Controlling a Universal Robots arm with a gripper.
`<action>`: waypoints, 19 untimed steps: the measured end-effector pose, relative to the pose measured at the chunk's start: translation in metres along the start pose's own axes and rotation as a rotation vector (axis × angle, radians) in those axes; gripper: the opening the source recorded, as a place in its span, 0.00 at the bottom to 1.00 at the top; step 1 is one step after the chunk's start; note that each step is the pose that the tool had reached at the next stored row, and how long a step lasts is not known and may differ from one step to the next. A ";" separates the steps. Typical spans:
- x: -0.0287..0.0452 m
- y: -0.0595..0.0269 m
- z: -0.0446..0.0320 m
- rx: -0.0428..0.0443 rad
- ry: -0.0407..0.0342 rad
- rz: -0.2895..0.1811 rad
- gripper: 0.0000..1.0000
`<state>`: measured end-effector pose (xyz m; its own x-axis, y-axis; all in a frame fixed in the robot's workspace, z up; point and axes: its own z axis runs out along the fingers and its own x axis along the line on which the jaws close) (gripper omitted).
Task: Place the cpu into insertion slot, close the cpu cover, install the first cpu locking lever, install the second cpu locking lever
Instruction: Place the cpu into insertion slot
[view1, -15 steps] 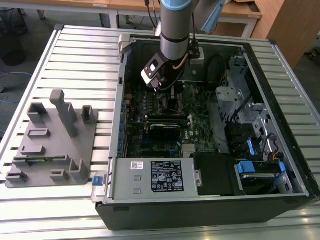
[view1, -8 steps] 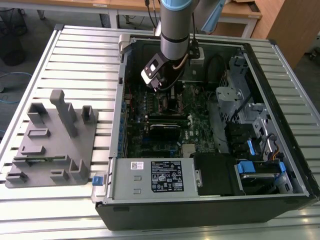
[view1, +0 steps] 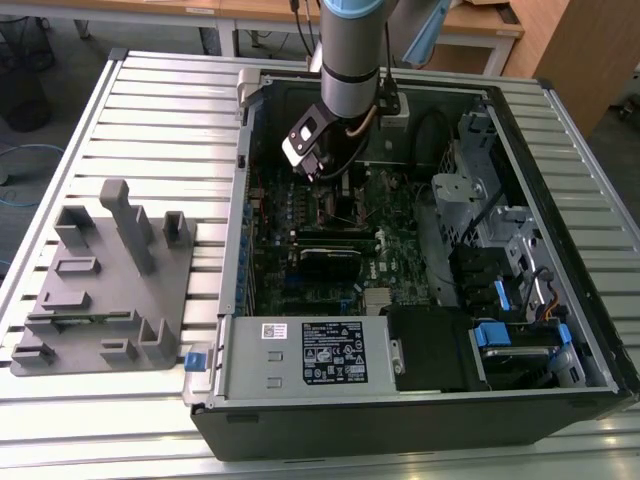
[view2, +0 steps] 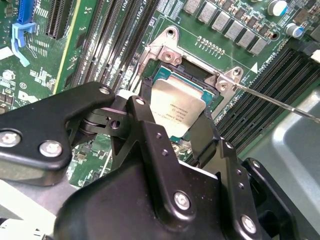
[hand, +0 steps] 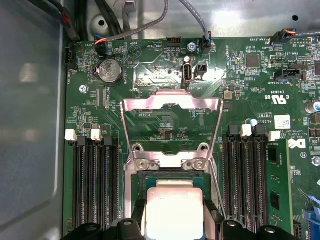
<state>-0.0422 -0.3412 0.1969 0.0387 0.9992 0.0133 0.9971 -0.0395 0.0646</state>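
Note:
The cpu is a small silver-faced square held between my black fingers, directly over the insertion slot. It seems to sit level in or just above the socket's dark frame. My gripper is shut on its two opposite edges. In the first wrist view the cpu lies below the cpu cover, a silver window frame that stands flipped open on its hinge. A thin wire locking lever sticks out free beside the socket. In the exterior view my gripper reaches down into the open computer case.
The open case has metal walls around the green board. Memory slots flank the socket on both sides. A long black card and the power supply lie nearer the case front. A grey fixture block stands outside.

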 end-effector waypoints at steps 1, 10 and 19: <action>0.0001 0.0000 0.0000 0.0001 0.0005 0.000 0.54; 0.0010 -0.0001 0.0006 0.0002 0.0039 0.000 0.54; 0.0010 -0.0001 0.0022 0.0002 0.0044 -0.002 0.54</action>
<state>-0.0422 -0.3403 0.1947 0.0369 0.9992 0.0175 0.9972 -0.0380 0.0644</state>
